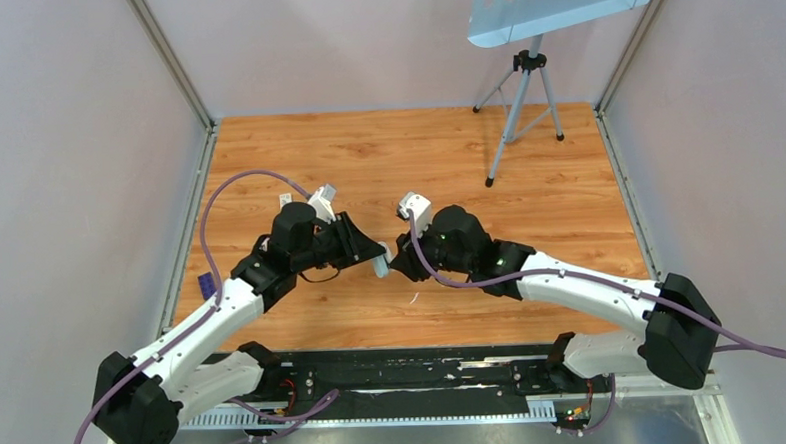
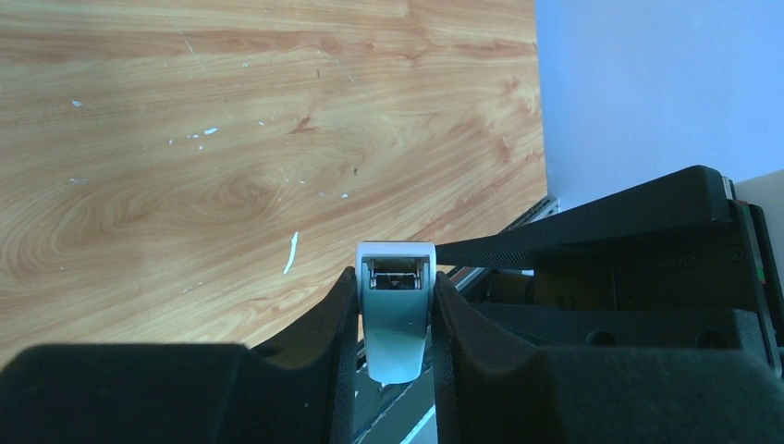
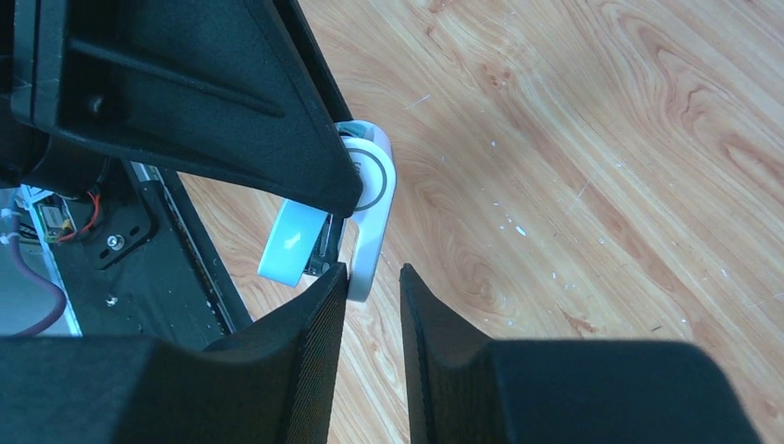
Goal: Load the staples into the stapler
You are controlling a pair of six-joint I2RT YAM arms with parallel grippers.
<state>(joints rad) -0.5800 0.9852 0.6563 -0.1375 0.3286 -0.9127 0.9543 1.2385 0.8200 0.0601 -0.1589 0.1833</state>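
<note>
The stapler hangs over the wooden table between the two arms, with my left gripper shut on its pale blue-grey body. The left wrist view looks along the stapler, squeezed between both pads, and into its open white front end, where a dark metal channel shows. My right gripper faces it tip to tip. In the right wrist view its jaws stand narrowly open, with the stapler's white rounded end at the mouth of the gap, against the left fingertip. I cannot make out the staples.
A thin pale sliver lies on the wood below the grippers; what it is I cannot tell. A tripod stands at the back right. A small white item and a blue one sit at the left. A black rail runs along the near edge.
</note>
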